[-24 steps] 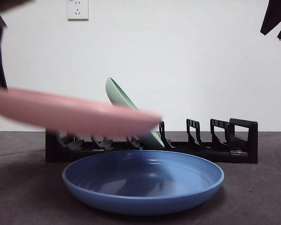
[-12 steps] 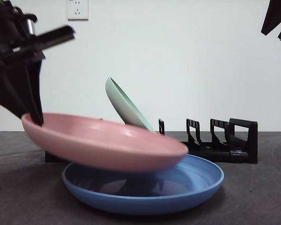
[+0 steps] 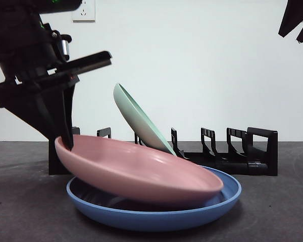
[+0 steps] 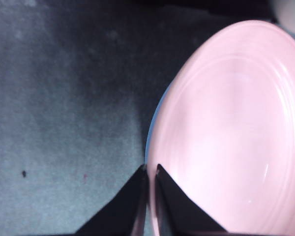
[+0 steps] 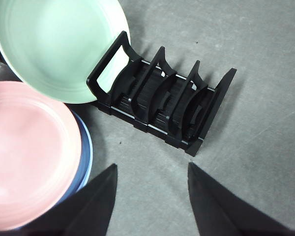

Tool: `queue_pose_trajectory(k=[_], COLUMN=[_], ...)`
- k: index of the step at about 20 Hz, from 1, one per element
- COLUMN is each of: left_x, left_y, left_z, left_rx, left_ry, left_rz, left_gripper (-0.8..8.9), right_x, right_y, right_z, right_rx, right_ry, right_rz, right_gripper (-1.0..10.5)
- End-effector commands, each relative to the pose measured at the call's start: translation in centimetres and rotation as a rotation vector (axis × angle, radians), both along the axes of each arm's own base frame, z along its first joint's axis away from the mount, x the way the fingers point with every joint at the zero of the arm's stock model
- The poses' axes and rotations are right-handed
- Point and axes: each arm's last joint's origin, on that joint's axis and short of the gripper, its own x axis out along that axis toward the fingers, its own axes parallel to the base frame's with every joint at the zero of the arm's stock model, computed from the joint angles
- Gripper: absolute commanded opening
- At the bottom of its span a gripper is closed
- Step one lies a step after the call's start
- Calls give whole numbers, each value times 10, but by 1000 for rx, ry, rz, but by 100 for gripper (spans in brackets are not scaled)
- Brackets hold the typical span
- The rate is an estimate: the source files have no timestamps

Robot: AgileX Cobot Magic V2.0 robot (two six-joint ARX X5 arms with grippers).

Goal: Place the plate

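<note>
My left gripper [image 3: 65,143] [image 4: 151,173] is shut on the near-left rim of a pink plate [image 3: 136,171] [image 4: 231,132] [image 5: 29,157]. The pink plate tilts down to the right, its low side lying inside a blue plate [image 3: 222,194] [image 5: 86,152] on the table. A pale green plate [image 3: 139,118] [image 5: 59,44] leans in a slot of the black dish rack [image 3: 242,151] [image 5: 162,103] behind them. My right gripper [image 5: 152,189] hangs open high above the rack's free slots, and shows as a black tip [image 3: 297,20] at the top right of the front view.
A dark grey table [image 3: 278,212] [image 4: 64,98] runs under everything. The rack holds several vacant slots to the right of the green plate. A white wall with a socket [image 3: 84,9] stands behind.
The left arm has carried the pink plate to the right and down, from hovering at the left to lying tilted in the blue plate. The right arm has stayed put.
</note>
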Motion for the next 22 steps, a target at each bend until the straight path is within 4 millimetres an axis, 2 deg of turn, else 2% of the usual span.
queue_pose_trajectory(k=[1, 6, 9, 11, 15, 17, 19, 22], left_x=[3, 3, 2, 2, -1, -3, -7, -14], left_y=[-9, -18, -18, -18, -16, -14, -8, 5], left_z=[-2, -5, -5, -6, -7, -8, -4, 14], left_rx=[5, -5, -4, 0, 27, 52, 95, 107], left_ry=[5, -16, -15, -9, 21, 39, 39, -40], left_rz=[-18, -53, -57, -58, -60, -79, -143, -236], left_gripper=[11, 11, 56, 144, 165, 285, 344, 344], right_x=[1, 1, 1, 1, 1, 1, 1, 1], right_y=[1, 1, 1, 1, 1, 1, 1, 1], right_z=[2, 2, 2, 2, 2, 2, 2, 2], right_rx=[11, 11, 11, 11, 11, 12, 16, 24], right_ry=[-3, -3, -3, -3, -2, -2, 1, 6], right_rz=[0, 0, 0, 0, 0, -1, -4, -13], right_gripper=[224, 224, 224, 224, 224, 224, 224, 224])
